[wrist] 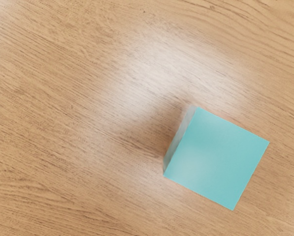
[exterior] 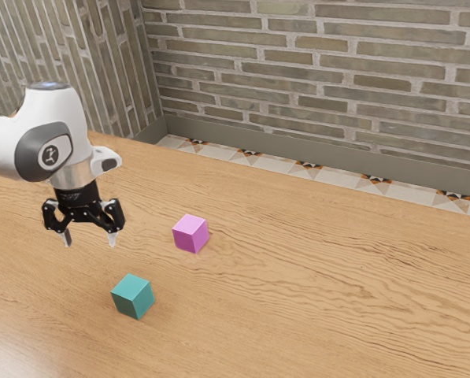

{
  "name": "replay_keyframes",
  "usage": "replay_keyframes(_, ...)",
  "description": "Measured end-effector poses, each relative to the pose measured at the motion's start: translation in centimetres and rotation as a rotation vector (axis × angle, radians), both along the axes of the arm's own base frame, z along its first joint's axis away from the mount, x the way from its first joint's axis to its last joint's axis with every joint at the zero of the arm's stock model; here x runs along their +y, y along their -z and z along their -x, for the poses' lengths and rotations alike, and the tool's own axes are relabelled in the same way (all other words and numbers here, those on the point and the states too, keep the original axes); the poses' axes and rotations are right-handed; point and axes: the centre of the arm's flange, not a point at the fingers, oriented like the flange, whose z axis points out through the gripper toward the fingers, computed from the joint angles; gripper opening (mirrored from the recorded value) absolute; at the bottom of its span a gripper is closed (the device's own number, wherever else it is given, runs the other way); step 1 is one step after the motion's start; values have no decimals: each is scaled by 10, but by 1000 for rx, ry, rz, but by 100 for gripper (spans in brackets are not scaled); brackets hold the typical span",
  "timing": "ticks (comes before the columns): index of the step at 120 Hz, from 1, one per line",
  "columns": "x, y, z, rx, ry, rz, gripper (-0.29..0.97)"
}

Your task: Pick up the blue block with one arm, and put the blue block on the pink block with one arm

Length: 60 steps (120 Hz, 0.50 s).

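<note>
While the white arm (exterior: 46, 142) reaches in from the exterior view's left, its black pincer (exterior: 90, 239) hangs pointing straight down over the wooden surface (exterior: 321, 299). Both fingers are spread wide apart, with nothing between them and nothing touching them.

The blue block (exterior: 132, 295), closer to teal in colour, rests flat on the surface at about five o'clock from the pincer in the exterior view. It is near the pincer but clear of it, and lower than the fingertips. It sits turned so that one corner faces the camera, showing its lighter top face and two darker sides.

The pink block (exterior: 190, 233) also rests flat on the surface, at about three o'clock from the pincer and about one o'clock from the blue block. The two blocks are apart, with bare wood between them, and nothing lies on top of either.

In the wrist view the blue block (wrist: 215, 157) is seen from above. Its pale top face is turned at an angle to the wood grain, and one narrow side face shows along an edge. A soft dark shadow (wrist: 156, 123) lies on the wood next to that side face.

Beyond the far edge of the surface, at twelve o'clock, there is a strip of patterned floor tiles (exterior: 297, 167) and then a brick wall (exterior: 313, 71).
</note>
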Motion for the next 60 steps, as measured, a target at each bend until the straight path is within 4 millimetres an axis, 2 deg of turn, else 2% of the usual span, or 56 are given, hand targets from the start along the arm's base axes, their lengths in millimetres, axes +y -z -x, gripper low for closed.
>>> replay_keyframes(7, 3, 23, -5, -31, 57, -18, 68)
replay_keyframes(40, 4, 81, -27, -133, 356, -82, 68)
replay_keyframes(60, -5, 95, -37, -180, 465, -85, 68)
